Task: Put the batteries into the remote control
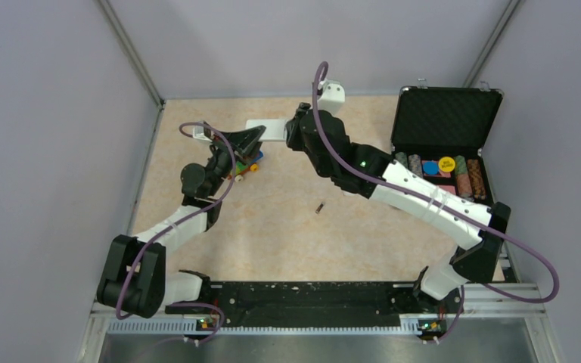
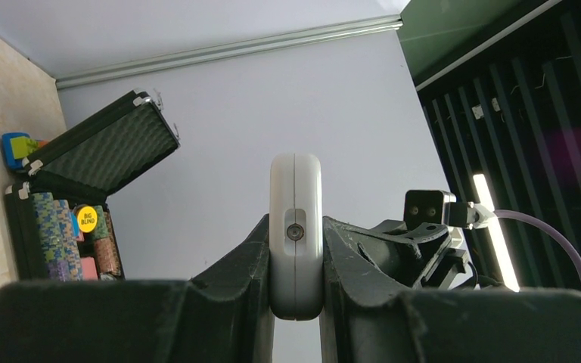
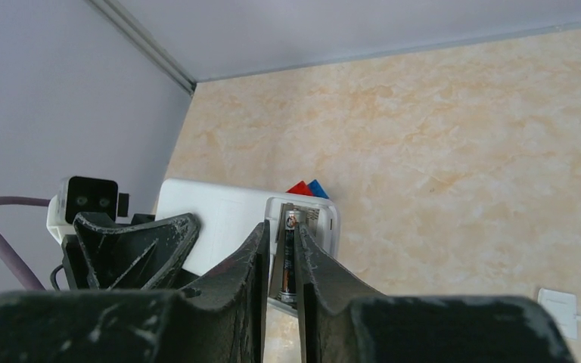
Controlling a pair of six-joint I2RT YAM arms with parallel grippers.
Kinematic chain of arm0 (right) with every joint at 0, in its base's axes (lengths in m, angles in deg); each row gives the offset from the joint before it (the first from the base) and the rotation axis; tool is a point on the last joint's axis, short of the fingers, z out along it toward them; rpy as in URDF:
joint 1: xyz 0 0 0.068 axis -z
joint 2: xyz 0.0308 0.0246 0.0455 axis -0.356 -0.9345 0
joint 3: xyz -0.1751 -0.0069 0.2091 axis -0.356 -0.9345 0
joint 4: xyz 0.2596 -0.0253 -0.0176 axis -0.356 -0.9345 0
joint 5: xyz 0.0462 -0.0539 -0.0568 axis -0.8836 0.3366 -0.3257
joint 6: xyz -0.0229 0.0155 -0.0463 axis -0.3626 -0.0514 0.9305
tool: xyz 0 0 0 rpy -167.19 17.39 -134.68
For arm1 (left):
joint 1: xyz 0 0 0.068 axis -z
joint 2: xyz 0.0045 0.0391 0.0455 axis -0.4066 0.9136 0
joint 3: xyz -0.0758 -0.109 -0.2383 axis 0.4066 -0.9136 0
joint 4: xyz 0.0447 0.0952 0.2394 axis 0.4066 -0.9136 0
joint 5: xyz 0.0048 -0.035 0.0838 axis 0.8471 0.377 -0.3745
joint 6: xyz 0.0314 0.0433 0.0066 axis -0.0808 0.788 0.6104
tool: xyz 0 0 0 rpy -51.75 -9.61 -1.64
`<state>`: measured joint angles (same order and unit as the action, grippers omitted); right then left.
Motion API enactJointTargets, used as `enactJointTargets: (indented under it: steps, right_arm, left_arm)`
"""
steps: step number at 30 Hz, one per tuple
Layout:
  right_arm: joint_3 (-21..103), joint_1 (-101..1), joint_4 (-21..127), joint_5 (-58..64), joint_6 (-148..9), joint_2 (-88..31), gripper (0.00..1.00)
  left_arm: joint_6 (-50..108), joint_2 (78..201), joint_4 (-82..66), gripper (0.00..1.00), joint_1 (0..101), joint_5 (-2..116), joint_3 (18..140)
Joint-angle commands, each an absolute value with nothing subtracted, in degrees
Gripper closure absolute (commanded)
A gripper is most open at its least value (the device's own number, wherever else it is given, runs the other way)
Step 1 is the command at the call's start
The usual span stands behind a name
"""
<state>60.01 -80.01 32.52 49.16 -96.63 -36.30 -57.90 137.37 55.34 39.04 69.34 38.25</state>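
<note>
The remote control (image 1: 268,128) is a flat white handset held off the table at the back. My left gripper (image 1: 248,141) is shut on it; in the left wrist view the remote (image 2: 295,185) stands edge-on between the fingers of that gripper (image 2: 295,231). In the right wrist view its back (image 3: 219,215) faces me with the battery bay uncovered. One dark battery (image 3: 289,261) lies in the bay. My right gripper (image 3: 280,227) hovers over it, jaws a narrow gap apart, wider than the battery; it also shows from above (image 1: 296,134). A second battery (image 1: 319,207) lies on the table.
A colourful toy-brick train (image 1: 245,168) sits under the left gripper. An open black case (image 1: 445,117) with poker chips (image 1: 454,178) stands at the right. A small white rectangular piece (image 3: 558,311) lies on the table. Grey walls enclose the table.
</note>
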Motion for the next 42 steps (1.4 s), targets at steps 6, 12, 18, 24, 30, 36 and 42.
enactJointTargets:
  steps: [6, 12, 18, 24, 30, 36, 42]
  right_arm:
    - [65.2, -78.3, 27.6, 46.9, -95.9, -37.3, 0.76]
    - [61.0, -75.6, 25.9, 40.3, -98.0, -34.9, 0.68]
    - [51.4, -69.2, 25.6, 27.2, -102.2, -32.8, 0.59]
    - [41.9, -65.0, 27.5, 16.8, -103.5, -34.0, 0.58]
    - [36.4, -64.7, 29.6, 14.0, -103.1, -36.5, 0.57]
    - [34.2, -64.7, 29.9, 16.3, -103.6, -38.1, 0.57]
    - [33.3, -64.5, 29.5, 17.1, -104.8, -40.5, 0.57]
  left_arm:
    - [-51.2, 134.3, 56.5, 1.0, 38.9, 71.3, 39.2]
    - [-30.8, 128.5, 32.8, 1.0, 38.9, 73.1, 44.2]
    - [-11.4, 126.0, 5.2, 1.0, 39.0, 70.7, 50.7]
    - [-2.5, 128.2, -7.4, 1.0, 39.6, 67.3, 51.5]
    - [5.7, 134.1, -16.2, 1.0, 45.6, 57.9, 54.1]
    - [13.4, 138.8, -23.1, 1.0, 57.3, 40.3, 60.6]
    - [19.1, 143.9, -26.9, 1.0, 65.9, 26.8, 65.3]
